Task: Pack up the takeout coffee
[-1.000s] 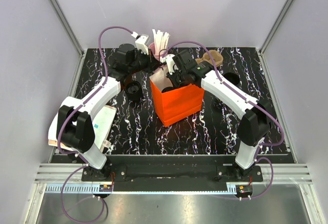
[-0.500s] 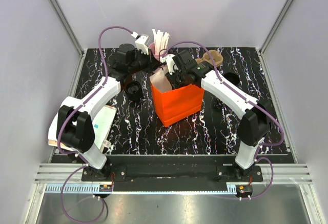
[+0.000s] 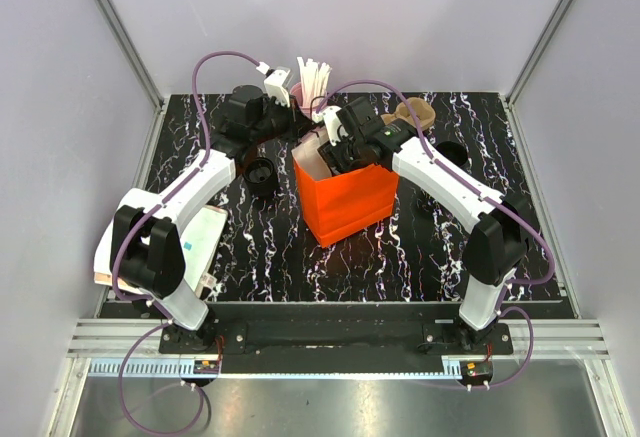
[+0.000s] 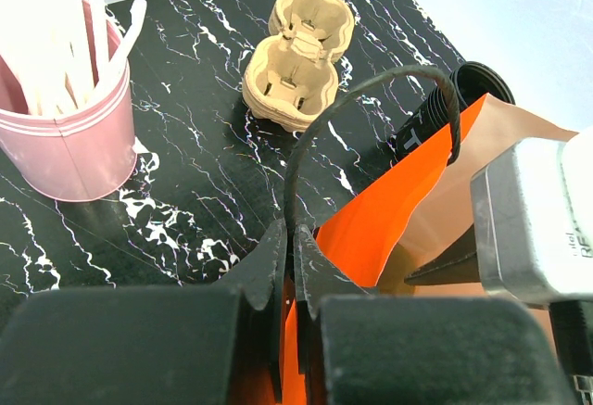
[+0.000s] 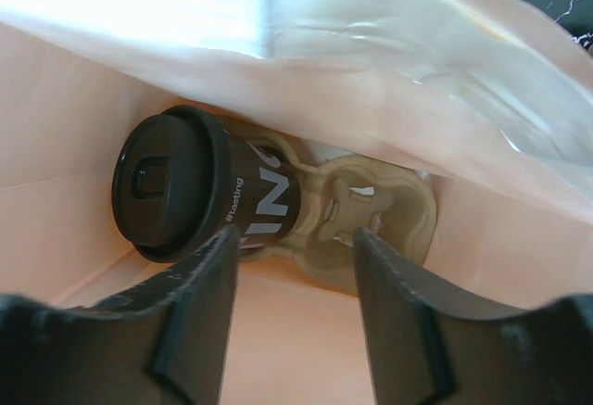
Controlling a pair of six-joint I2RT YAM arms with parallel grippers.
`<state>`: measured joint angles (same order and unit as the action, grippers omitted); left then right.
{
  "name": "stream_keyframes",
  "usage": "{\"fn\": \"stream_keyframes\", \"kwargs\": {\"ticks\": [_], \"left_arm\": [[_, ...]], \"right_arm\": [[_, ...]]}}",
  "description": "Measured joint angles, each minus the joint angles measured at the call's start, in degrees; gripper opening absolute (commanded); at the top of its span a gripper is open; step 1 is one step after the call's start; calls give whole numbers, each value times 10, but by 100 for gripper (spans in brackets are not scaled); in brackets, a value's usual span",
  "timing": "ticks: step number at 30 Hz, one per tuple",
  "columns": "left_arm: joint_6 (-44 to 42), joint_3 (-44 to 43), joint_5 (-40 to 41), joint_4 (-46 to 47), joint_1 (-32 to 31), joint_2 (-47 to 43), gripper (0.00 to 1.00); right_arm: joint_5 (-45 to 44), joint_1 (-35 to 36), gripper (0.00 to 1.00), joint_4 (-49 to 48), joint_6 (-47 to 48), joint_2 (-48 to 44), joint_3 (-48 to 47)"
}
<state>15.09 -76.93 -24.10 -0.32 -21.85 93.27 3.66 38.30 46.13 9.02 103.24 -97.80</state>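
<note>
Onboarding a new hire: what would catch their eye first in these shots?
The orange paper bag stands mid-table, with both arms meeting at its mouth. The left claw pinches the bag's rim. The right claw hangs open inside, above the black lidded takeout coffee, which rests at the bottom against a tan cardboard carrier.

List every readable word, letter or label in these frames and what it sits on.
"IN": large white letters, partly hidden, on the coffee cup in the orange bag.
"#tasting": small print on that cup, reading uncertain.
"T": on the black cup stack.
"RE": cut off, on the grey housing.
Blue sticker, top view: too small.
</note>
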Motion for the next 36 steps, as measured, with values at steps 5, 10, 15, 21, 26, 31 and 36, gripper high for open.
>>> {"fn": "stream_keyframes", "kwargs": {"ticks": [5,10,15,21,26,31,36], "left_arm": [[0,0,0,0,-2,0,0],[-3,0,-1,0,-8,0,0],[-12,0,-1,0,-16,0,0],[-22,0,-4,0,-24,0,0],[-33,0,-6,0,-29,0,0],[-47,-14,-8,-14,-39,0,0],[-57,-33,-10,-36,-46,1,0]], "right_arm": [[0,2,73,0,2,-2,0],[0,3,85,1,4,-13,0],[0,3,91,2,6,-27,-1],[-1,3,100,4,13,-43,-5],[-2,3,100,17,24,-68,-18],[-1,3,100,26,43,-102,-24],[0,3,100,37,64,-136,-31]]}}
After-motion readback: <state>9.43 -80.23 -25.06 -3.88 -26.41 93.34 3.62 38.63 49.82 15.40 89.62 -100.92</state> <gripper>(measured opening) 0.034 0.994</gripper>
